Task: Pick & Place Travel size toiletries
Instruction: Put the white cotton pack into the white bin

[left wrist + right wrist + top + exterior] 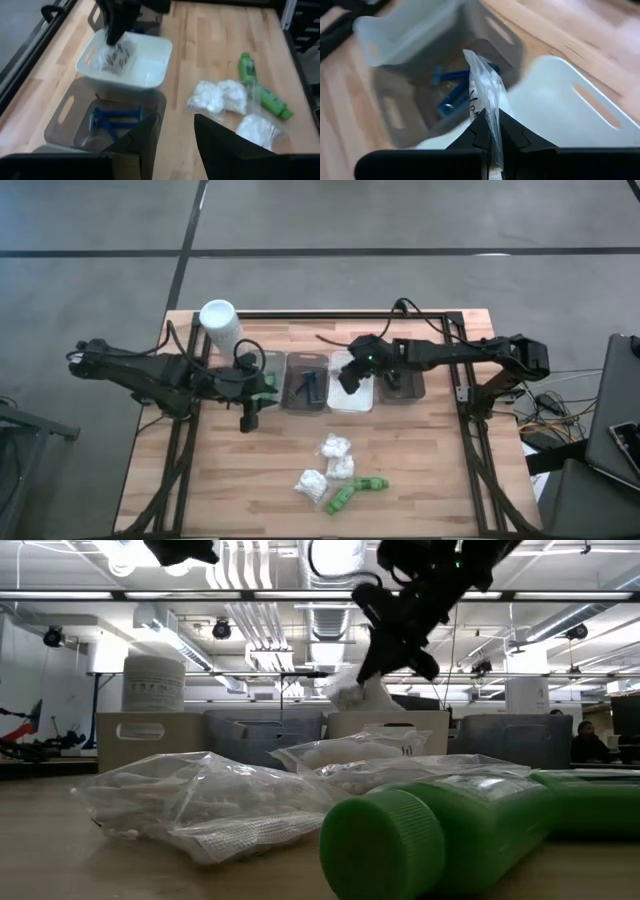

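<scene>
A clear bag of white puffs [485,107] is pinched tight in the right gripper [493,131], and it is held just above the white tray [150,62], the third tray in the row at the back of the table [420,480]. The bag is gripped only by a thin edge of plastic, so it could slip out too soon, or it could stick to the fingers when the jaws are opened. If it is let go off to one side, it could land on the rim of the tray and tip out, or fall into the dark tray [75,122] next door, where the blue razors [114,119] are kept. The left gripper [176,137] is held partly open with nothing in it, beside the first tray and above the table. Three more puff bags [338,463] and two green bottles [352,491] are still lying near the front edge of the table, close together and touching. When one is picked up, a bag next to it could be pulled along, or a round bottle could be knocked and rolled off the edge.
</scene>
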Controlling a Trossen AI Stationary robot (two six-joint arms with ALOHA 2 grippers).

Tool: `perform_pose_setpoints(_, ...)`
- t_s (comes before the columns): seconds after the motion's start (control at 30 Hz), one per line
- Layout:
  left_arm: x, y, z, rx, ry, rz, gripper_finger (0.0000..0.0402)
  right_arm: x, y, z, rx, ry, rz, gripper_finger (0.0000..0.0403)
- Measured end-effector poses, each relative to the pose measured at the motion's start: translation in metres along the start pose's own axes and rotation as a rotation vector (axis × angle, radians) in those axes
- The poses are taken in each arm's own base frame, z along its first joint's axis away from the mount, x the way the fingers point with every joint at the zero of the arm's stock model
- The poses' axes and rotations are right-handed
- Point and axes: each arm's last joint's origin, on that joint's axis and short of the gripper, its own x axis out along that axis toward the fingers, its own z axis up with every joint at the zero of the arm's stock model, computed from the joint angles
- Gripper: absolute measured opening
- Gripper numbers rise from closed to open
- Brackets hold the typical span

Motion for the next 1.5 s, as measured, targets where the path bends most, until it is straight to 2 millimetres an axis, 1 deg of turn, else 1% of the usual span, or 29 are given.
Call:
perform_pose_setpoints(0.1,0.002,0.003,-0.011,0.004,0.002,0.027,0.0135,0.007,-0.018,-0.005,0.048,0.010,-0.015,0.0008)
perform_pose_setpoints(0.27,0.004,0.006,-0.021,0.021,-0.044,0.035,0.0135,0.014,-0.039,-0.014,0.113,0.013,-0.042,0.0008)
perform_pose_setpoints(0.4,0.007,0.007,-0.027,0.040,-0.056,0.033,0.0135,0.018,-0.050,-0.016,0.136,0.021,-0.076,0.0015)
perform_pose_setpoints(0.53,0.009,0.008,-0.030,0.044,-0.046,0.038,0.0135,0.019,-0.056,-0.020,0.179,0.017,-0.136,0.0041)
perform_pose_setpoints(0.77,0.009,0.008,-0.031,0.050,-0.045,0.038,0.0136,0.018,-0.057,-0.021,0.178,0.039,-0.167,0.0115)
perform_pose_setpoints(0.93,0.009,0.008,-0.031,0.050,-0.045,0.036,0.0136,0.008,-0.053,-0.010,0.121,0.029,-0.268,0.0154)
perform_pose_setpoints(1.1,0.009,0.008,-0.031,0.049,-0.045,0.035,0.0136,-0.005,-0.050,-0.001,0.080,0.076,-0.361,0.0177)
perform_pose_setpoints(1.17,0.009,0.007,-0.031,0.042,-0.040,0.012,0.0136,-0.010,-0.046,0.003,0.071,0.099,-0.371,0.0184)
perform_pose_setpoints(1.27,0.011,0.004,-0.032,0.063,-0.016,-0.079,0.0136,-0.019,-0.030,0.009,0.042,0.106,-0.352,0.0192)
perform_pose_setpoints(1.33,0.013,0.002,-0.033,0.099,0.003,-0.116,0.0136,-0.026,-0.015,0.010,0.010,0.112,-0.324,0.0196)
perform_pose_setpoints(1.43,0.020,0.000,-0.035,0.182,0.031,-0.144,0.0136,-0.037,0.011,0.009,-0.040,0.121,-0.273,0.0198)
perform_pose_setpoints(1.5,0.027,-0.002,-0.036,0.244,0.053,-0.150,0.0136,-0.045,0.029,0.003,-0.067,0.128,-0.243,0.0198)
